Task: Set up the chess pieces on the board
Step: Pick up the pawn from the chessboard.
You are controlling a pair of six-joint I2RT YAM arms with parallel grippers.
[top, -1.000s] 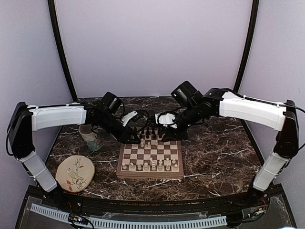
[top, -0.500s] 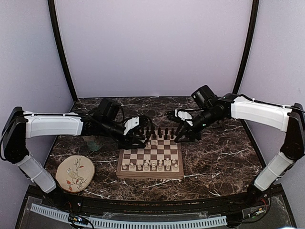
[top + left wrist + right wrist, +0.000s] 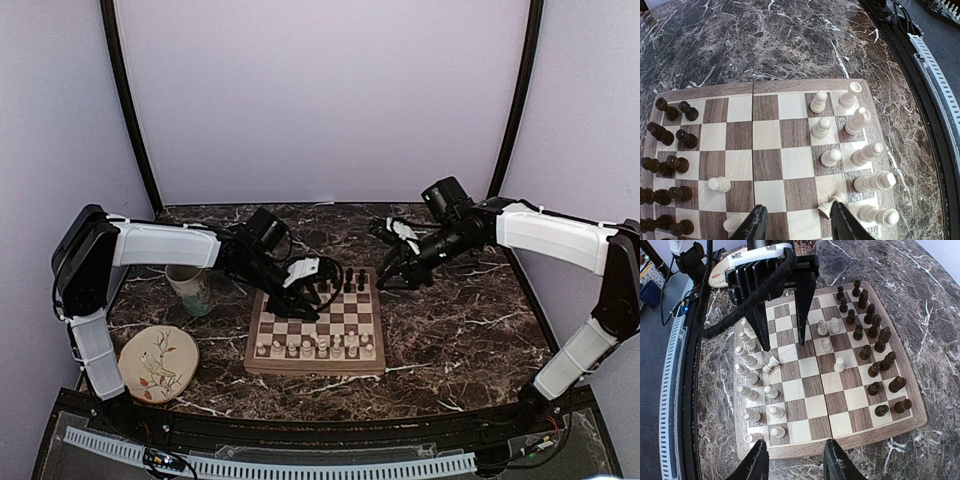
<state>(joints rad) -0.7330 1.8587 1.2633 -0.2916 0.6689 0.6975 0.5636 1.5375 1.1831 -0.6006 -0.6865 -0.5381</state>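
The board (image 3: 315,368) lies mid-table, with dark chess pieces (image 3: 335,285) on its far rows and cream chess pieces (image 3: 315,346) on its near rows. My left gripper (image 3: 318,300) hangs open and empty over the board's left middle. In the left wrist view (image 3: 799,227) one cream pawn (image 3: 830,205) lies tipped over beside the right finger. A few cream pawns (image 3: 839,365) stand mid-board. My right gripper (image 3: 398,270) is open and empty, off the board's far right corner. In the right wrist view (image 3: 795,462) its fingers frame the board's edge (image 3: 875,432).
A patterned mug (image 3: 188,288) stands left of the board, just behind my left arm. A round bird-patterned plate (image 3: 157,362) lies at the near left. The dark marble table (image 3: 460,330) is walled on three sides.
My left gripper has moved right from the board's far left corner to over its left middle. My right gripper has drawn back to the right, off the board.
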